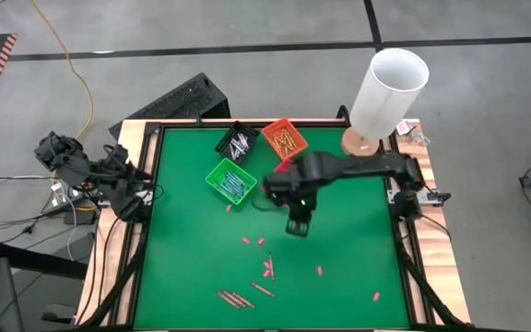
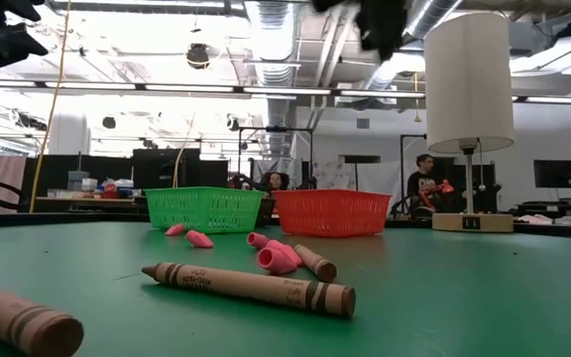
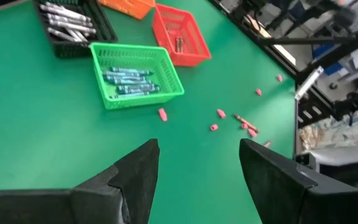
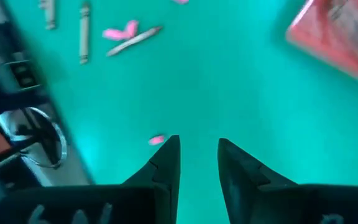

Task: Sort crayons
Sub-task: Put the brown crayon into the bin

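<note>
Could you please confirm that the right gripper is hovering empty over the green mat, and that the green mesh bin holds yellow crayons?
Not quite: the green mesh bin holds blue and teal paper-wrapped crayons, not yellow ones, as the left wrist view shows. The rest is right: the right gripper hovers over the green mat with nothing between its fingers.

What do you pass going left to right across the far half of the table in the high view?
Left gripper at the left edge → green bin → black bin → orange bin → lamp at the far right corner.
</note>
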### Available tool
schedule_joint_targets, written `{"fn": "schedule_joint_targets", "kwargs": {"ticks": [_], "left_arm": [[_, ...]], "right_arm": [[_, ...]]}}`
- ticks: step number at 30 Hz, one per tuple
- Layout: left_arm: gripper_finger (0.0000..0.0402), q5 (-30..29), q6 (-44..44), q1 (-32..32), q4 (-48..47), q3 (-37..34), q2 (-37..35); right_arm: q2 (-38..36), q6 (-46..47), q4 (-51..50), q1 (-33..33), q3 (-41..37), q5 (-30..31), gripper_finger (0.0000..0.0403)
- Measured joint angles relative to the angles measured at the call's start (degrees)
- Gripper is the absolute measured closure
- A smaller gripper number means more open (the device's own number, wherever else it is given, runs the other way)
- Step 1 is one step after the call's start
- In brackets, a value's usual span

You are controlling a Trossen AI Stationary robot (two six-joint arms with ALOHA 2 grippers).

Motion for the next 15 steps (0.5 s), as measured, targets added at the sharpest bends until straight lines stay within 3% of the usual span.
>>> {"fn": "schedule_joint_targets", "kwargs": {"ticks": [6, 10, 15], "left_arm": [[0.0189, 0.97, 0.53, 0.02, 1.02, 0.00, 0.00], [0.0189, 0.97, 2.18, 0.01, 2.27, 0.00, 0.00], [0.0189, 1.01, 2.44, 0.02, 3.10, 0.00, 0.00]], "right_arm": [[-5.87, 21.16, -0.10, 9.72, -1.97, 3.07, 0.0300], [-9.82, 39.39, -0.09, 16.96, -5.85, 7.74, 0.0300], [-12.74, 57.55, 0.86, 25.72, -11.79, 9.11, 0.0300]]}}
